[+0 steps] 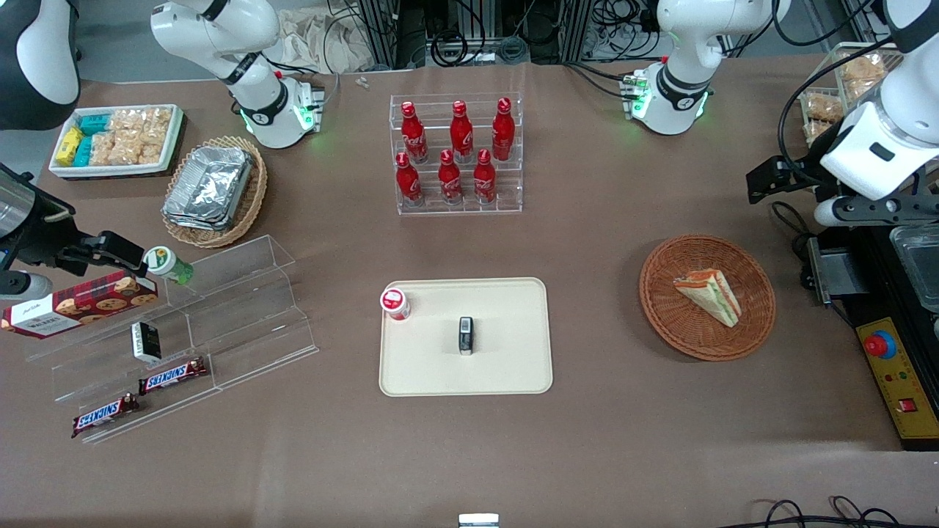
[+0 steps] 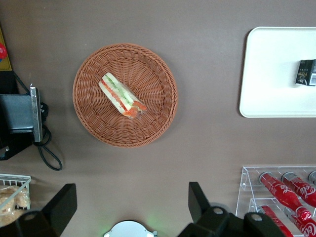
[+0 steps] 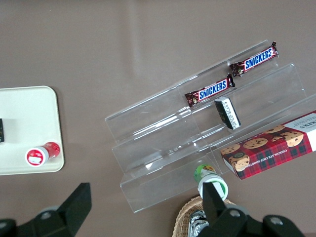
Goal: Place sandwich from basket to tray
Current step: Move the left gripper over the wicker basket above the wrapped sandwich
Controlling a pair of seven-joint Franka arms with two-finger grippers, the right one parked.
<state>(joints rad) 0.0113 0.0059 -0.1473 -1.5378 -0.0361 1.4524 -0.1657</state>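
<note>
The sandwich [image 1: 710,293] [image 2: 122,95], a white-bread wedge with orange-red and green filling, lies on its side in the round reddish-brown basket [image 1: 667,308] [image 2: 158,98]. The cream tray [image 1: 506,367] [image 2: 271,74] lies flat toward the parked arm from the basket, bare table between them. It holds a small red-capped bottle [image 1: 395,303] and a dark packet [image 1: 466,335] [image 2: 307,72]. My gripper [image 1: 873,209] [image 2: 131,200] hangs high over the table at the working arm's end, above and apart from the basket. It is open wide and holds nothing.
A clear rack of red bottles [image 1: 458,154] [image 2: 281,190] stands farther from the front camera than the tray. A yellow control box with a red button [image 1: 891,381] and cables lie beside the basket at the table's end. Clear acrylic steps [image 1: 220,315] with snack bars stand toward the parked arm.
</note>
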